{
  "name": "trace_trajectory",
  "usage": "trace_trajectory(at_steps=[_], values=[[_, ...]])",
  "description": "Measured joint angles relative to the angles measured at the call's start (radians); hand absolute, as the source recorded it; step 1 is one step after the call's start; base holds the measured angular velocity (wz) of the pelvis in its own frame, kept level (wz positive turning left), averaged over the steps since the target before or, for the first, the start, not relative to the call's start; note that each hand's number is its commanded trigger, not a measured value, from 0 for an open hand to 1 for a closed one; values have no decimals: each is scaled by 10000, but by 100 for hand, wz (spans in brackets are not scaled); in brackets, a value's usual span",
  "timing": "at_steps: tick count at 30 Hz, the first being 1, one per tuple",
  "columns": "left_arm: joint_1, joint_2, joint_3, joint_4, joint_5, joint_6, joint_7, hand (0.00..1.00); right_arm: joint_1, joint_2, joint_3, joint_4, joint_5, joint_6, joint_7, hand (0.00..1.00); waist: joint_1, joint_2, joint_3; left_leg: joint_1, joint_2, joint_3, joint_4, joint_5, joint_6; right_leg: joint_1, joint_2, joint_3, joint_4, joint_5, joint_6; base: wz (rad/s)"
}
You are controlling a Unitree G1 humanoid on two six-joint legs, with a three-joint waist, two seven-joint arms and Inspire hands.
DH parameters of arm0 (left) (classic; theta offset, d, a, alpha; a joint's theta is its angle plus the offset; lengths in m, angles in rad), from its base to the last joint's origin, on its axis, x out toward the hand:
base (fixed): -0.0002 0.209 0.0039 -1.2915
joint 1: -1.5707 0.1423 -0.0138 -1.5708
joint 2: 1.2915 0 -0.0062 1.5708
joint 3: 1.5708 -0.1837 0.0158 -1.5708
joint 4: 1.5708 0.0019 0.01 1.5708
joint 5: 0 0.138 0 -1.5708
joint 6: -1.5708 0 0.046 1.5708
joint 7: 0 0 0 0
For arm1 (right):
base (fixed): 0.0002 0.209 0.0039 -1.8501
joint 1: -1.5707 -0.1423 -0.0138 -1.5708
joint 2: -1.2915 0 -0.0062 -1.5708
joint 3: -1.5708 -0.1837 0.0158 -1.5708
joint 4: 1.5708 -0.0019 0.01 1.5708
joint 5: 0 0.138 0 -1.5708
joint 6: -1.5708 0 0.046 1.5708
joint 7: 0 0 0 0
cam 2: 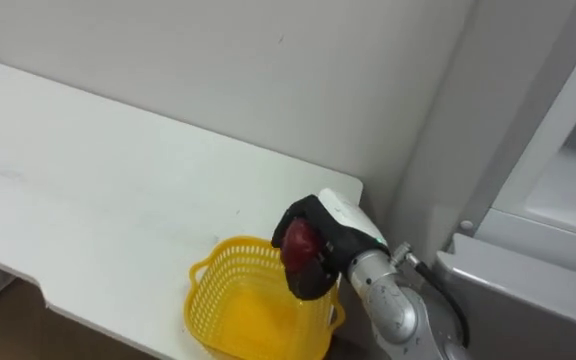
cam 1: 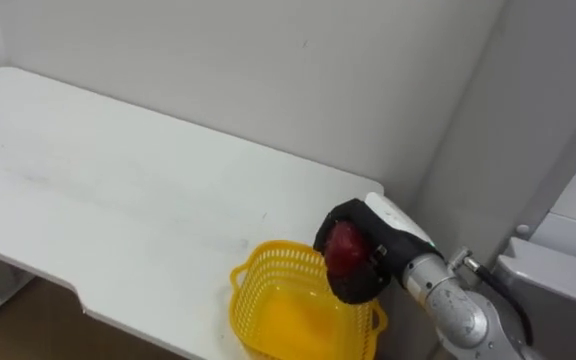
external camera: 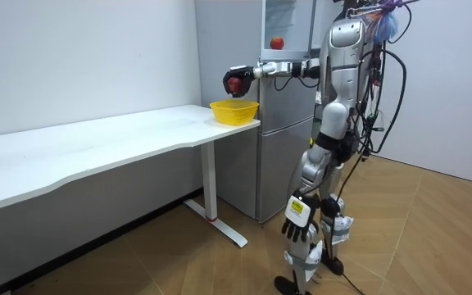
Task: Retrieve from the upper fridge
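Observation:
My right hand (cam 1: 364, 284) is shut on a red apple (cam 1: 344, 248), holding it just above the far right rim of a yellow mesh basket (cam 1: 268, 258). The basket stands at the right end of the white table (cam 1: 118, 200). In the room view the right arm reaches out level from the fridge (external camera: 285, 147) towards the basket (external camera: 234, 111), with the apple (external camera: 234, 83) over it. My left hand (external camera: 299, 221) hangs by my side, fingers relaxed. A second red fruit (external camera: 277, 42) lies on a shelf in the open upper fridge compartment.
The fridge (cam 1: 568, 250) stands right beside the table's end, against the grey wall. I stand on the wooden floor in front of the fridge. The long table top stretches away to my left.

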Motion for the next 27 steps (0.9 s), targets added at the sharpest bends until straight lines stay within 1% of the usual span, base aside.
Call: trace_trajectory(at_steps=[1,2,4,6,9,14,18,22,27], values=[[-77,-7,1,94,0,0,0,0,0,6,11,30,-13,-1,-14,19,2,6,17,-47,0,0,2,0,0,-53,0,3,0,0,0,0],[-123,-7,1,158,1,0,0,0,-1,13,49,30,-34,-6,-61,0,8,8,18,-89,0,-9,5,0,0,-76,2,-1,-2,0,0,4],[-254,0,1,216,1,6,2,0,-3,13,148,29,-45,-33,-239,0,-32,27,32,-214,-15,-59,54,1,1,-164,2,-16,-2,0,0,7],[-335,1,3,208,1,1,2,0,-16,12,205,27,-21,-33,-357,0,-26,-3,10,-282,-18,-61,112,1,2,-209,0,-13,-2,0,1,4],[-350,11,-88,203,-8,1,14,0,-110,10,396,27,56,-32,-432,0,-32,38,40,-294,-18,-75,91,1,2,-225,0,-10,-1,0,1,0],[-408,13,-93,203,0,9,27,0,-208,-13,695,27,417,-19,-518,0,-31,34,36,-280,-14,-80,-3,1,2,-270,1,-14,-2,0,1,0],[-444,11,-93,183,1,13,86,0,-258,-2,714,27,521,-19,-500,0,-11,36,37,-286,-13,-78,-9,2,1,-286,2,-11,-1,0,1,0],[-439,4,-95,131,-3,26,348,0,-259,-13,1078,58,539,5,-498,0,-11,42,36,-274,-5,-48,-15,2,1,-290,6,3,1,1,0,0],[-488,-3,-91,135,-3,58,598,0,-259,-13,1207,186,537,19,-489,0,51,52,32,-272,-4,-31,-7,2,1,-291,6,11,8,2,-3,0]])
